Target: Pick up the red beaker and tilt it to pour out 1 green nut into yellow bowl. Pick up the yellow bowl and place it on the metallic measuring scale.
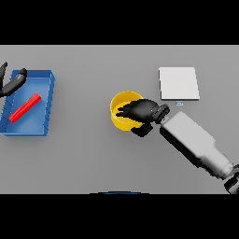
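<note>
Nearest the lower edge, on the right, the pale forearm rises slantwise across the grey tabletop [84, 158] toward the middle. Its right robot hand [142, 112] lies over the right side of the yellow bowl [119, 108], fingers reaching across the rim toward the left and the thumb curling under the near wall, so it appears to pinch that wall, probably to lift the bowl. The bowl sits upright near the centre, mouth up; whether a green nut lies inside cannot be told.

Just beyond and to the right, close by, lies the scale [179, 83], a flat pale square with its top bare, likely the next target.

Far left, a blue tray [49, 100] holds the red beaker [24, 107], lying on its side, long axis running from near-left to far-right. The left robot hand [13, 83] shows at the tray's far-left corner, fingers fairly straight, holding nothing, apart from the beaker.
</note>
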Robot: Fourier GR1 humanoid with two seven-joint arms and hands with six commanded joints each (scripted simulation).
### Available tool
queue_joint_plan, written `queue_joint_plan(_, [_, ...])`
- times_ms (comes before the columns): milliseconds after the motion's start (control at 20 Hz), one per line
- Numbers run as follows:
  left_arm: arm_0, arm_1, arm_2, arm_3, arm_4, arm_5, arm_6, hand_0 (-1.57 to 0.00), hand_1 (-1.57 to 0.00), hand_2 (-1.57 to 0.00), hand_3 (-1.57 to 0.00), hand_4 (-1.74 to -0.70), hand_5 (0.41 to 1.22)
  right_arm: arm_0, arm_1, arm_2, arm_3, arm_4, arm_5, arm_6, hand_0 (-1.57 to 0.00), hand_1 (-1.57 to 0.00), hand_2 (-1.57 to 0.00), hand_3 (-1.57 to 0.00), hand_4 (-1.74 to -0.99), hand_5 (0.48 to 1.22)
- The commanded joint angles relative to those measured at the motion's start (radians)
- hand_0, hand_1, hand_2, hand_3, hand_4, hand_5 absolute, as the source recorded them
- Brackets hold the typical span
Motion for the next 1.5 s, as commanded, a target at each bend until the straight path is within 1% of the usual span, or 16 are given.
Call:
queue_joint_plan(0, [-0.005,0.003,0.005,0.0,0.004,0.0,0.005,0.0,0.0,0.0,0.0,-0.71,0.691,0.013,0.004,0.009,-0.009,0.006,-0.003,0.008,-0.29,-0.24,-0.18,-0.17,-1.387,0.873])
queue_joint_plan(100, [-0.007,-0.003,0.004,0.003,0.007,-0.009,0.0,0.0,0.0,0.0,0.0,-0.72,0.692,0.004,-0.012,0.016,-0.003,0.012,-0.011,-0.033,-0.75,-0.69,-0.48,-0.35,-1.454,0.999])
queue_joint_plan(150, [-0.008,0.009,0.005,-0.008,0.007,-0.008,0.009,0.0,0.0,0.0,0.0,-0.72,0.692,0.001,-0.015,0.016,-0.002,0.006,-0.008,-0.054,-0.91,-0.87,-0.69,-0.46,-1.512,1.043])
queue_joint_plan(200, [-0.009,0.007,0.003,-0.006,0.004,-0.005,0.01,0.0,0.0,0.0,0.0,-0.72,0.693,0.003,-0.009,0.016,0.003,0.002,-0.012,-0.048,-1.05,-1.01,-0.87,-0.57,-1.552,1.079])
queue_joint_plan(300, [0.003,0.011,0.005,-0.025,0.009,0.006,0.009,0.0,0.0,0.0,0.0,-0.72,0.696,0.007,-0.015,0.016,0.001,-0.005,-0.031,-0.064,-1.23,-1.21,-1.12,-0.83,-1.614,1.13])
queue_joint_plan(450, [-0.011,0.006,-0.001,-0.014,0.004,-0.004,0.016,0.0,0.0,0.0,0.0,-0.72,0.694,-0.002,-0.019,0.031,-0.001,0.003,-0.044,-0.059,-1.4,-1.39,-1.22,-1.12,-1.676,1.174])
queue_joint_plan(550, [-0.016,0.016,0.001,-0.012,0.003,-0.009,0.03,0.0,0.0,0.0,0.0,-0.72,0.697,0.015,-0.042,0.027,-0.028,-0.004,-0.06,-0.068,-1.46,-1.45,-1.26,-1.22,-1.699,1.191])
queue_joint_plan(600, [-0.016,0.006,-0.004,-0.009,0.001,-0.011,0.024,0.0,0.0,0.0,0.0,-0.72,0.696,0.005,-0.025,0.025,-0.017,-0.003,-0.058,-0.041,-1.48,-1.48,-1.29,-1.23,-1.708,1.197])
queue_joint_plan(750, [0.0,0.015,0.0,-0.022,0.007,-0.011,0.01,0.0,0.0,0.0,0.0,-0.72,0.694,0.002,-0.035,0.005,-0.026,-0.024,-0.049,-0.044,-1.53,-1.52,-1.32,-1.31,-1.724,1.209])
queue_joint_plan(850, [0.003,0.023,0.004,-0.018,0.008,-0.014,0.011,0.0,0.0,0.0,0.0,-0.72,0.696,0.011,-0.05,-0.012,-0.065,-0.046,-0.024,-0.037,-1.54,-1.54,-1.33,-1.34,-1.73,1.213])
queue_joint_plan(900, [-0.009,0.014,0.002,-0.013,0.01,-0.017,0.025,0.0,0.0,0.0,0.0,-0.72,0.696,0.004,-0.064,-0.03,-0.075,-0.06,-0.014,-0.043,-1.55,-1.55,-1.34,-1.33,-1.732,1.215])
queue_joint_plan(1000, [-0.012,0.008,0.003,-0.007,0.009,-0.011,0.024,0.0,0.0,0.0,0.0,-0.72,0.693,-0.003,-0.066,-0.052,-0.11,-0.081,0.017,-0.001,-1.56,-1.56,-1.39,-1.28,-1.735,1.217])
queue_joint_plan(1100, [-0.014,-0.004,-0.006,0.011,-0.003,-0.014,0.019,0.0,0.0,0.0,0.0,-0.72,0.692,0.002,-0.105,-0.079,-0.179,-0.1,0.049,0.004,-1.56,-1.56,-1.43,-1.23,-1.737,1.218])
queue_joint_plan(1200, [-0.014,0.001,-0.01,0.002,-0.008,-0.014,0.02,0.0,0.0,0.0,0.0,-0.72,0.686,0.015,-0.14,-0.108,-0.2,-0.098,0.029,0.015,-1.56,-1.56,-1.43,-1.19,-1.739,1.219])
queue_joint_plan(1300, [-0.009,0.013,-0.009,-0.025,-0.008,-0.006,0.015,0.0,0.0,0.0,0.0,-0.71,0.686,0.023,-0.157,-0.126,-0.222,-0.094,0.021,0.048,-1.57,-1.57,-1.48,-1.17,-1.74,1.22])
queue_joint_plan(1450, [0.0,0.025,-0.001,-0.033,0.002,-0.005,0.021,0.0,0.0,0.0,0.0,-0.72,0.688,0.027,-0.173,-0.145,-0.254,-0.104,0.031,0.054,-1.56,-1.57,-1.52,-1.16,-1.74,1.22])
